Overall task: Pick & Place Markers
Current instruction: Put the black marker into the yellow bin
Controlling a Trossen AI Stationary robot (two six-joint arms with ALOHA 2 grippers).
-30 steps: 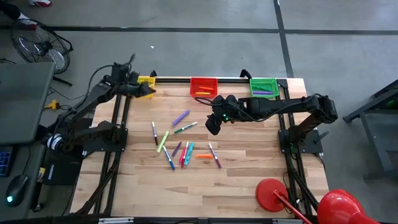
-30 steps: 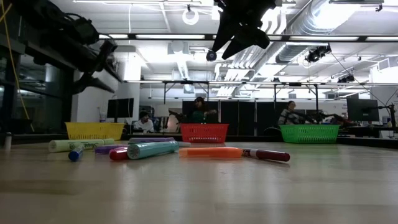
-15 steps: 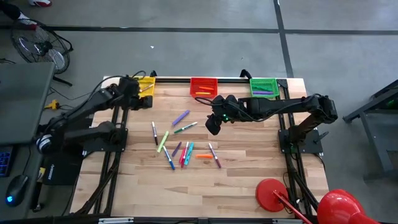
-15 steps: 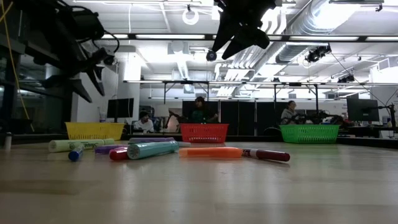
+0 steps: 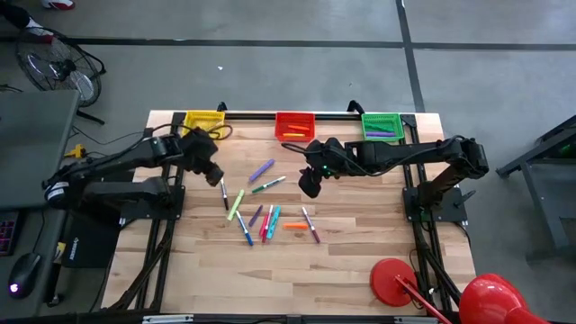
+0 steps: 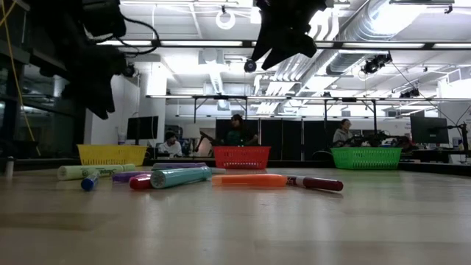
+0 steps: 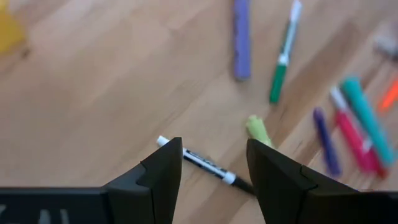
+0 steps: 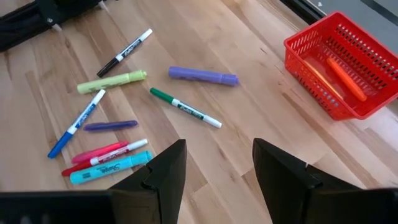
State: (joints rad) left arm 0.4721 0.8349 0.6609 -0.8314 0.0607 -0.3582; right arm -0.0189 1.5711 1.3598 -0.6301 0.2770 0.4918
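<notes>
Bare wood across the lower part of the table (image 5: pixel 360 270). Markers (image 5: pixel 266 216) crowded at centre frame. Three baskets (image 5: pixel 294 124) along the top edge. Red stand (image 5: pixel 392 281) blocking lower right.

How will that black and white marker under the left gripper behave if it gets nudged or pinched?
The black and white marker looks thin, round and rigid, so it would probably roll on the smooth wooden table if nudged sideways. It seems light, so the open left gripper should lift it easily, though such a slim barrel could pivot if pinched off-centre.
</notes>
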